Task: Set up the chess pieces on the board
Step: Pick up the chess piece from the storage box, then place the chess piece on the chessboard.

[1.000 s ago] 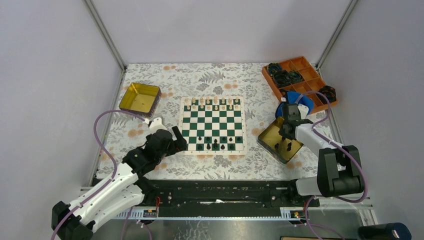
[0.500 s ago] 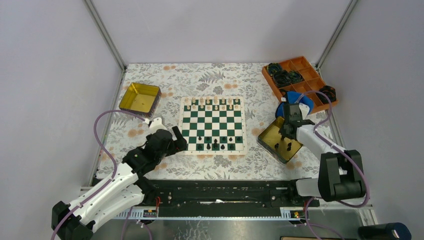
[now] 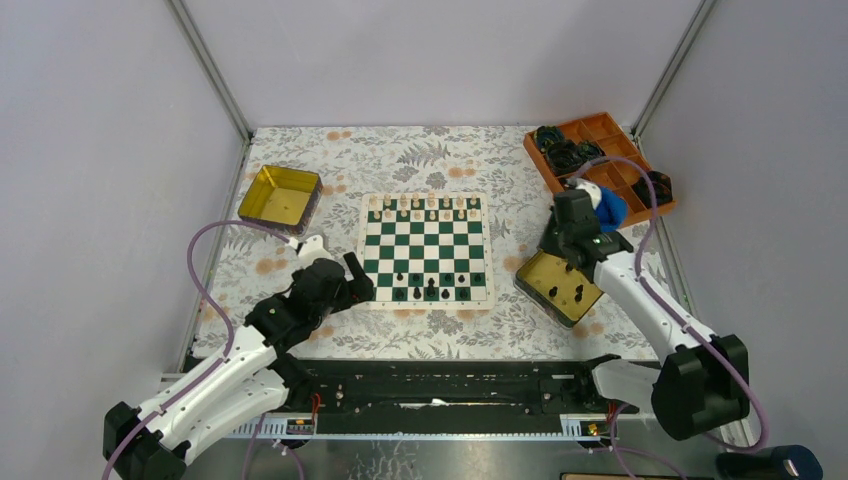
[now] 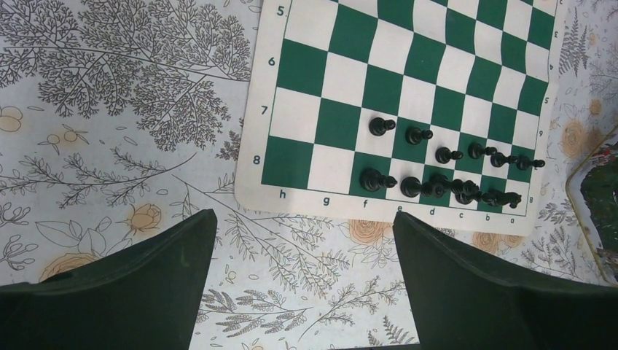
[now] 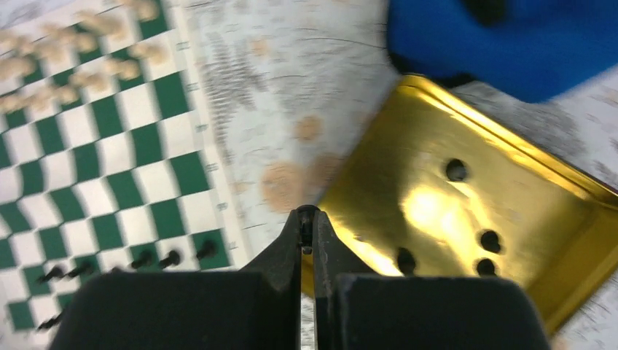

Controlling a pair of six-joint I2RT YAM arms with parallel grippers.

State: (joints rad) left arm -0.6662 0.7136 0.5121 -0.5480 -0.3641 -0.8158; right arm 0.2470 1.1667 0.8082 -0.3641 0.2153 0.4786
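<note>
Grey walls are enclosing a table (image 3: 450, 150) under a floral cloth.

**Top view.**
- The board (image 3: 425, 248) is lying left of the right gripper (image 3: 568, 262) and just ahead of the left gripper (image 3: 362, 282).
- The right gripper is hanging over one gold tin (image 3: 530, 272). A second gold tin (image 3: 280, 195) is sitting beyond the left gripper, making two tins.
- Cream pieces (image 3: 425, 208) are lining the two board rows farthest from both grippers. They look like eight per row but are too small to confirm.
- Black pieces (image 3: 432, 288) are occupying the two nearest rows.
- One orange tray (image 3: 612, 140) and one blue object (image 3: 608, 205) are lying beyond the right gripper.

**Left wrist view.**
- The fingers (image 4: 109, 299) are standing spread wide, gripping nothing, with the board directly ahead.
- Six black pieces are standing in the farther occupied row.
- At least five are standing in the nearer row, and the last ones are bunching too tightly to count.
- Four squares in columns g and h are showing vacant.

**Right wrist view.**
- The fingers (image 5: 280, 255) are pressed together over the tin's near edge.
- Blur is hiding whether a piece is pinched between them.
- Four black pieces are standing in the tin, ahead and to the right of the fingertips.
- The board is lying to the left.

**Judgement.** The step in hand appears to be fetching a black piece from the tin.
- The grip needs confirming before any travel.
- The lift should clear the tin wall vertically.
- The piece should come down upright on a vacant square, clear of its neighbours.
</note>
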